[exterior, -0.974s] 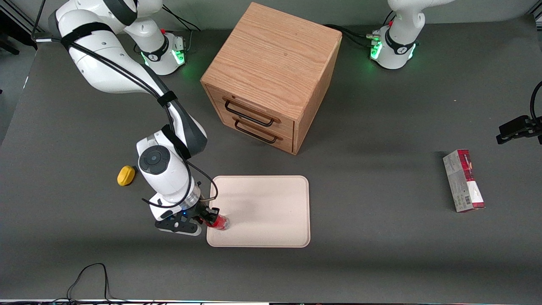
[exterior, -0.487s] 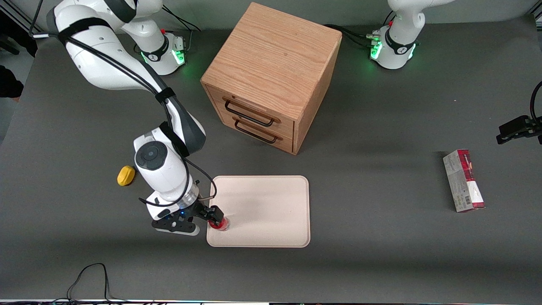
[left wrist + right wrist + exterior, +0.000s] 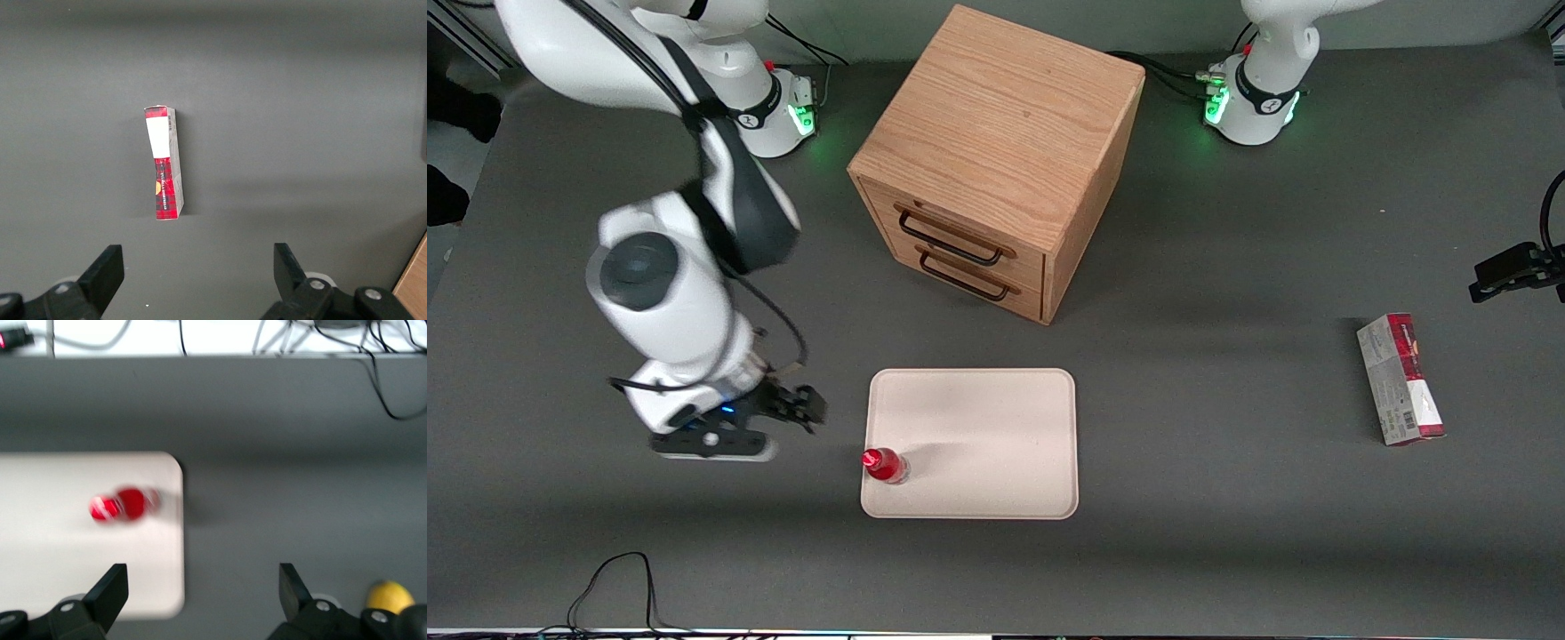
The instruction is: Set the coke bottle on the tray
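The coke bottle (image 3: 884, 465) stands upright on the tray (image 3: 996, 436), in the tray's corner nearest the front camera at the working arm's end. Nothing is touching it. My right gripper (image 3: 801, 408) hangs open above the bare table beside the tray, toward the working arm's end and a little farther from the camera than the bottle. In the right wrist view the red bottle (image 3: 124, 505) shows from above on the cream tray (image 3: 53, 553), and the gripper (image 3: 203, 583) has its jaws wide apart with nothing between them.
A wooden two-drawer cabinet (image 3: 996, 160) stands farther from the camera than the tray. A red-and-white carton (image 3: 1400, 378) (image 3: 165, 163) lies toward the parked arm's end. A small yellow object (image 3: 390, 597) lies near my gripper. Cables (image 3: 614, 578) trail near the table's front edge.
My gripper has opened, let go of the bottle, risen and drawn away sideways toward the working arm's end. The bottle stays standing on the tray.
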